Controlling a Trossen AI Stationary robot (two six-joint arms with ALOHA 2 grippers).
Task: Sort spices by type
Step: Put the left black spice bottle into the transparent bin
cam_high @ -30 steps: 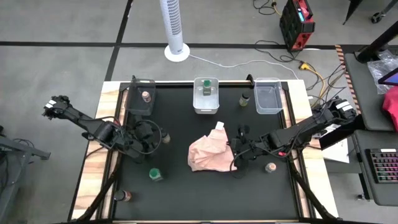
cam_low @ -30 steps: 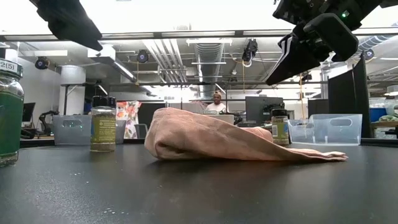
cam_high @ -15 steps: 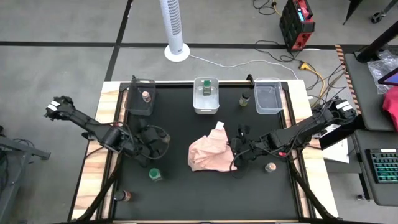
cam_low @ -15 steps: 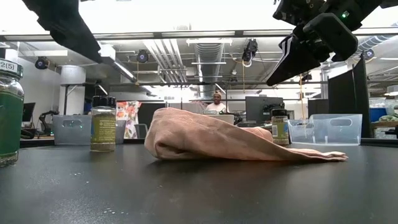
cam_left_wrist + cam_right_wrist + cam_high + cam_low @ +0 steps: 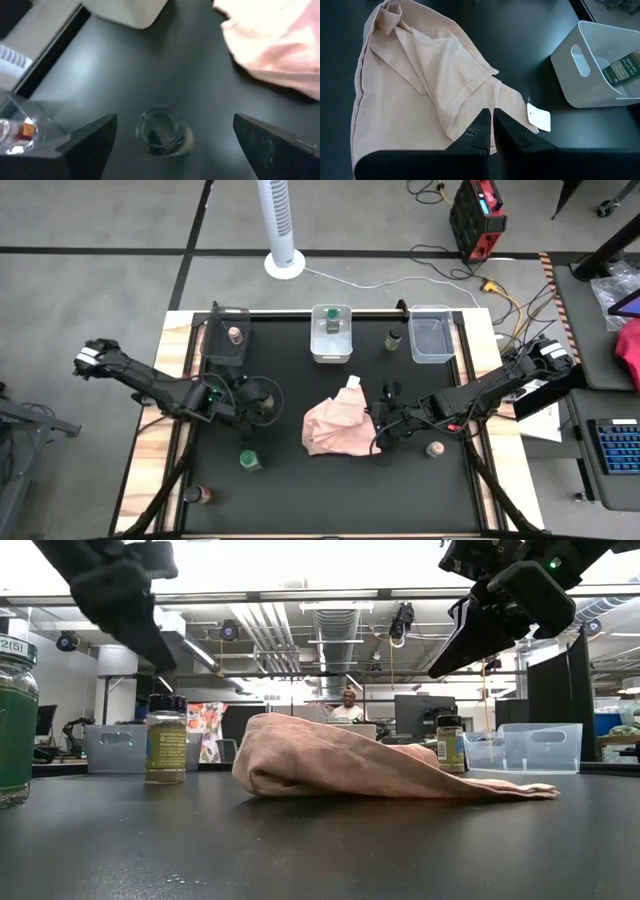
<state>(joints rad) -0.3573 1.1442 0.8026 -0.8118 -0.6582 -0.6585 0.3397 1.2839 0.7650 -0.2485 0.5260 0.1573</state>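
Over the black tabletop [image 5: 290, 480], we find the left gripper [image 5: 167, 142] hovering with its fingers [image 5: 90, 142] spread wide, clear of everything. Between them, seen from its wrist camera, stands a dark-lidded spice jar [image 5: 164, 131], upright, its long axis vertical, lid toward the camera. From above, that gripper [image 5: 262, 402] sits left of the pink cloth [image 5: 338, 425].

The right gripper [image 5: 492, 131] hangs at the cloth's right edge with its fingers [image 5: 481, 131] pressed together, holding nothing; the cloth [image 5: 420, 85] and its white tag [image 5: 538, 116] lie just beyond the tips.

We see the other jars upright as well: a green-lidded jar [image 5: 248, 461] on the near left, a tan-lidded jar [image 5: 435, 450] near the right arm, another dark-lidded jar [image 5: 393, 340] between the middle and right bins, and one jar [image 5: 203, 495] at the tabletop's near left edge. The left bin [image 5: 226, 335] holds a tan-lidded jar [image 5: 235, 335]; the middle bin [image 5: 331, 352] holds a green-lidded one [image 5: 332, 321]; the right bin [image 5: 432, 335] has none inside.
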